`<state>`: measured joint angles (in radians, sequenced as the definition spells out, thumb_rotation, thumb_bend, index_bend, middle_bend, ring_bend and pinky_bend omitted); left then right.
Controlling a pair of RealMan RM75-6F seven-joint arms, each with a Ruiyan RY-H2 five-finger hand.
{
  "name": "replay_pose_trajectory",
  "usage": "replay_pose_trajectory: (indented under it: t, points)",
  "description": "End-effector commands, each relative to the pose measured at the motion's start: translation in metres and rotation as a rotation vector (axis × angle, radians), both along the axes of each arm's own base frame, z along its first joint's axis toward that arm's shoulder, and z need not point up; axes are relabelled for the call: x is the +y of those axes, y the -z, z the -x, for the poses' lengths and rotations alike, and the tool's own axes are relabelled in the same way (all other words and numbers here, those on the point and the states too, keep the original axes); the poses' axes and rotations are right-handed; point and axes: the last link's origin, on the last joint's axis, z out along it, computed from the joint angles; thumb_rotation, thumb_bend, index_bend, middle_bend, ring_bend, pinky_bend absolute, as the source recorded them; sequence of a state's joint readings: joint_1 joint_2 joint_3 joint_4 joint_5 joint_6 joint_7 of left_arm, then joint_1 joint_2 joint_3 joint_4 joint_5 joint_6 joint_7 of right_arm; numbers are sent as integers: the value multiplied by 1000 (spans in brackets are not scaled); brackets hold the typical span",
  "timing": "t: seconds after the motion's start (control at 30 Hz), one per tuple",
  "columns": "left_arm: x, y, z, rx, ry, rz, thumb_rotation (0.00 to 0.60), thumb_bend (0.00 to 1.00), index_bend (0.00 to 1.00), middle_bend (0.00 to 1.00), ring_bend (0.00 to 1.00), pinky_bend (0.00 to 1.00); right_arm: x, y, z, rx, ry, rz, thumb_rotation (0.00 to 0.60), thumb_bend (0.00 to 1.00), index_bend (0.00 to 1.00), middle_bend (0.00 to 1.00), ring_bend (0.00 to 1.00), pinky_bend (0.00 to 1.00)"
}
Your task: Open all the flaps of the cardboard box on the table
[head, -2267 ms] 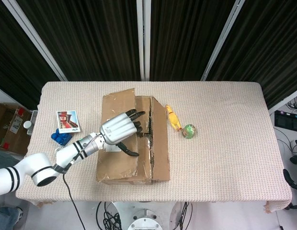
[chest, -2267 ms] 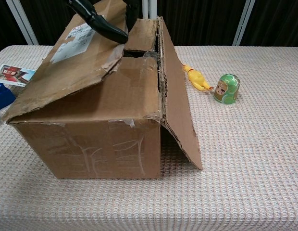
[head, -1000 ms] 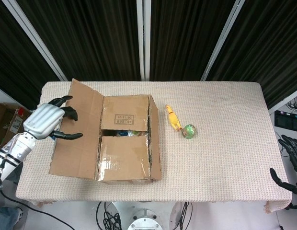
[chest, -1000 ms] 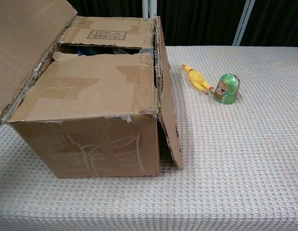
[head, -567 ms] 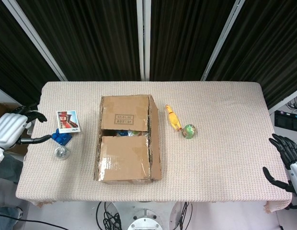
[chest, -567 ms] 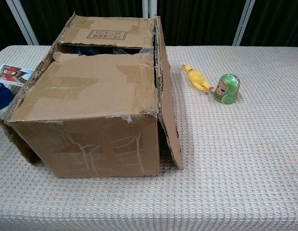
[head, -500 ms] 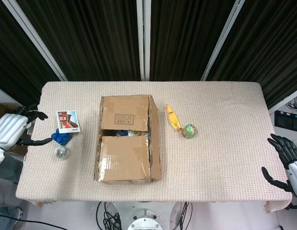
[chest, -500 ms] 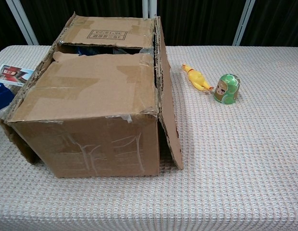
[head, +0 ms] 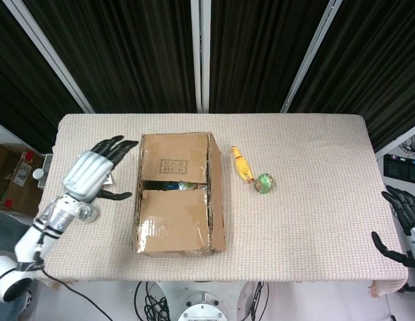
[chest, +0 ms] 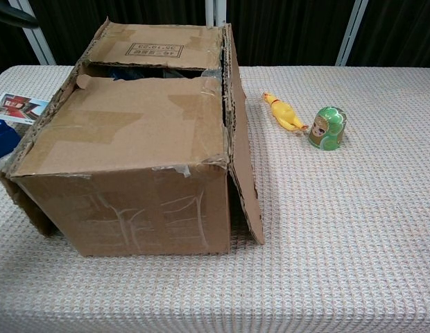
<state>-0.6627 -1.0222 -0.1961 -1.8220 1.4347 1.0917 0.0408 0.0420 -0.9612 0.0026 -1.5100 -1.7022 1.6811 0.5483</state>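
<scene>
Beside cardboard box (head: 175, 200), left robot hand (head: 94, 172) spread

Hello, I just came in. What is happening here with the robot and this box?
The robot is opening a cardboard box on the table. The two long side flaps already hang down outside; the two inner flaps still lie over the top with a gap between them. The left hand, fingers spread and empty, hovers beside the box's left side. The right hand is empty at the table's far right edge.
</scene>
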Motion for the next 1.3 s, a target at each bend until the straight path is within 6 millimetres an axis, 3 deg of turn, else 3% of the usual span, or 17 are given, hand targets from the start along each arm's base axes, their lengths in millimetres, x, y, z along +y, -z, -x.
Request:
replay_pose_trajectory:
  t: [0.03, 0.27, 0.4, 0.5, 0.77, 1.0, 1.3]
  points:
    - [13, 39, -33, -17, 26, 51, 485, 0, 52, 119, 75, 186, 2, -5, 8, -8, 19, 13, 600, 327, 0, 0, 0, 0]
    - [23, 75, -45, 37, 53, 21, 490, 0, 39, 69, 51, 186, 4, -10, 21, -24, 43, 24, 600, 327, 0, 0, 0, 0]
    - [30, 86, -45, 84, 63, -18, 526, 0, 38, 59, 50, 186, 5, -11, 25, -26, 49, 26, 600, 327, 0, 0, 0, 0]
    - [32, 93, -42, 125, 73, -38, 589, 0, 35, 55, 50, 186, 4, -12, 28, -30, 53, 30, 600, 327, 0, 0, 0, 0]
    - [40, 108, -39, 161, 98, -109, 600, 0, 19, 24, 50, 186, 3, -11, 30, -26, 58, 28, 600, 327, 0, 0, 0, 0]
    - [50, 100, -52, 49, 132, -189, 600, 99, 13, 6, 50, 186, 3, -14, 31, -22, 65, 37, 600, 327, 0, 0, 0, 0]
    - [90, 71, -73, 40, 135, -275, 600, 167, 9, 4, 50, 186, 2, -15, 27, -21, 58, 38, 600, 327, 0, 0, 0, 0]
